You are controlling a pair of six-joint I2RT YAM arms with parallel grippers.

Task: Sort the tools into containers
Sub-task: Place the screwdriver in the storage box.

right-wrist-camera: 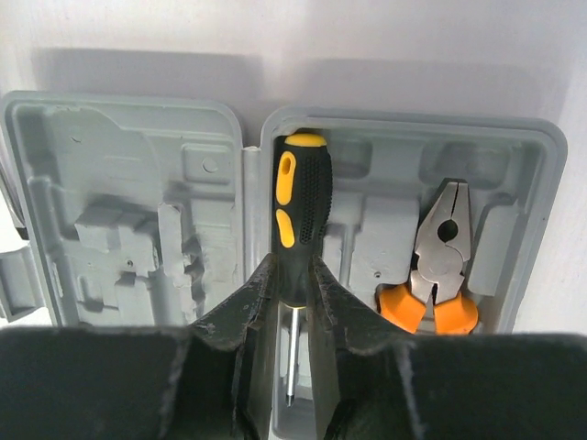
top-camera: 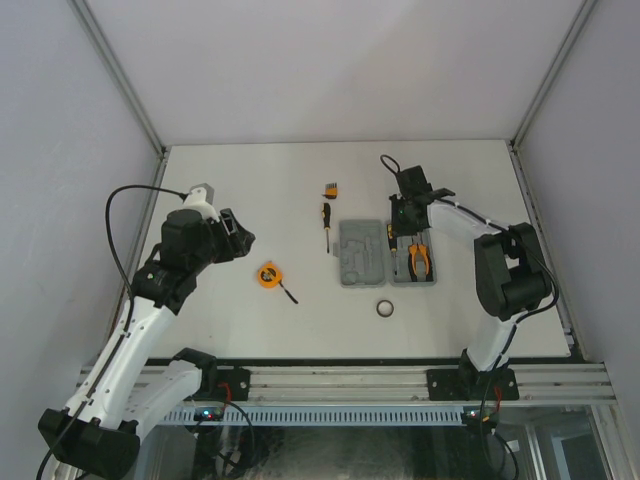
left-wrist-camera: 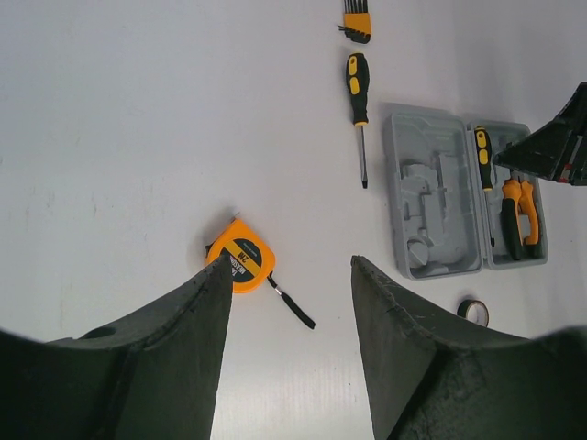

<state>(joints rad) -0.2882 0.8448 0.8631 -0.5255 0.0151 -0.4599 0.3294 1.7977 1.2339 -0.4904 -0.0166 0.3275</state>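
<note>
Table: white top under both arms; everything below lies on it.

Case: grey, opened flat and directly under the right gripper, well off to the side of the left gripper. Lying open like this, its moulded recesses face up to take tools. The half away from the right gripper is bare.

Right gripper: fingers nearly shut and empty, just above the cased screwdriver's handle, low over the case half beside the hinge. My guess is that it is seating the tool in its slot.

Left gripper: fingers spread with nothing between them, hanging above the table. The tape measure lies just ahead of one fingertip, so it looks the likely next pick.

Pliers: orange handles, lying in their own recess just beside the right gripper, on the side away from the hinge. Sorted already, by the look of it.

Cased screwdriver: black and yellow, under the right gripper's fingers, lined up along the slot next to the hinge.

Loose screwdriver: on the table beyond the left gripper, just outside the case's bare half. Not yet sorted.

Tape measure: round, orange, on the table, its strap trailing towards the left gripper's open gap.

Ring: small and black, on the table near the case's near edge.

Block: tiny, orange and black, just past the loose screwdriver's handle, farthest from the left gripper.
</note>
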